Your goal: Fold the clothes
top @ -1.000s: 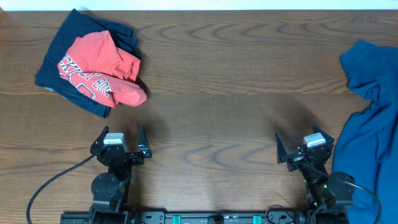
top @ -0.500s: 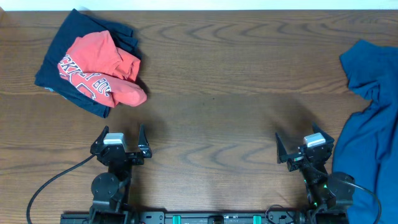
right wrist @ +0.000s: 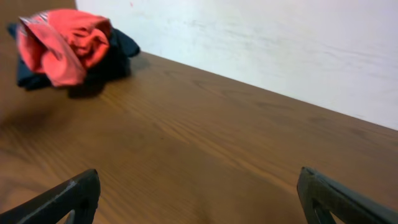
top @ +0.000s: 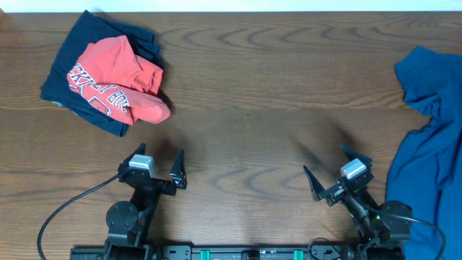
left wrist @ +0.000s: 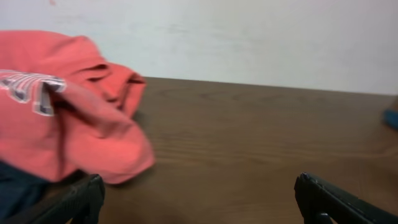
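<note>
Our left gripper (top: 160, 157) and right gripper (top: 329, 167) have swung inward, fingers wide, empty. Folding hasn't begun; next we reach right to the teal T-shirt (top: 429, 137).

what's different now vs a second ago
Both arms swung inward toward the middle of the table: the left gripper turned toward the right arm's side, the right gripper toward the left. Fingers open, nothing taken hold of. The teal T-shirt, red shirt and navy garment lie as before.
</note>
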You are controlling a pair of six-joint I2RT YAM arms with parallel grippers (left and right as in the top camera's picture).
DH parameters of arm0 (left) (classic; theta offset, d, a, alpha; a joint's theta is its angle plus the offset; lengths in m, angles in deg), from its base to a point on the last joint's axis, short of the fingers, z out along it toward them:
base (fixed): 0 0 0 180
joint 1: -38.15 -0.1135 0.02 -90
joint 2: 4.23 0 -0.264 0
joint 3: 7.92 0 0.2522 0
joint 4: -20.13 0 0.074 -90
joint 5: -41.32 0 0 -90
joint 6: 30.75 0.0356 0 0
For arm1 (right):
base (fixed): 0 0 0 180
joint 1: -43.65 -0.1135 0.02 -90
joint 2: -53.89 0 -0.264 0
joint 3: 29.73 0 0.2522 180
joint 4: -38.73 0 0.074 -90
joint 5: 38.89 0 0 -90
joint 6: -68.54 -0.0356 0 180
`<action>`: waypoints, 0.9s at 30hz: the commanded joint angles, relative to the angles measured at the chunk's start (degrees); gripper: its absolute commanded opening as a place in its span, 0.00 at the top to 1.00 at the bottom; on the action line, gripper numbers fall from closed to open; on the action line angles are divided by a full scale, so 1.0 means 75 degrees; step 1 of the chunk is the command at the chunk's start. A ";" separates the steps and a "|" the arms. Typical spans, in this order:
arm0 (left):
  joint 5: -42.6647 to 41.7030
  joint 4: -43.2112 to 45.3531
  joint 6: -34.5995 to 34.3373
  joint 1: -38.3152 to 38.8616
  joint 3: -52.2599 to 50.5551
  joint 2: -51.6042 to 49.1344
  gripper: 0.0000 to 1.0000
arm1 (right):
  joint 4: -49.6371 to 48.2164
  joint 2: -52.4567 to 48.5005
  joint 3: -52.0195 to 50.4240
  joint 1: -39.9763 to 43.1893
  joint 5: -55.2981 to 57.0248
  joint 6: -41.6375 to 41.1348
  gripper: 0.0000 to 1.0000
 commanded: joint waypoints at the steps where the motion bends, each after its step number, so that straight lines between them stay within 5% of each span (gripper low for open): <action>1: -0.0495 0.0309 -0.0589 0.0020 0.0128 0.0015 0.02 | -0.0111 0.0041 0.0184 0.0020 -0.0350 -0.0723 0.01; 7: -0.0487 0.0265 -0.0589 0.0017 0.1329 -0.0268 0.02 | -0.0009 -0.0187 0.1084 0.0020 0.0274 -0.1530 0.01; 12: -0.0458 -0.1288 -0.0586 0.0017 0.3072 -0.1580 0.02 | 0.0595 -0.1483 0.2244 0.0023 0.0425 -0.1763 0.01; 27: -0.1915 -0.6510 -0.0583 0.0017 0.9139 -0.7694 0.02 | 0.5776 -0.8559 0.8221 0.0026 0.0731 -0.0551 0.01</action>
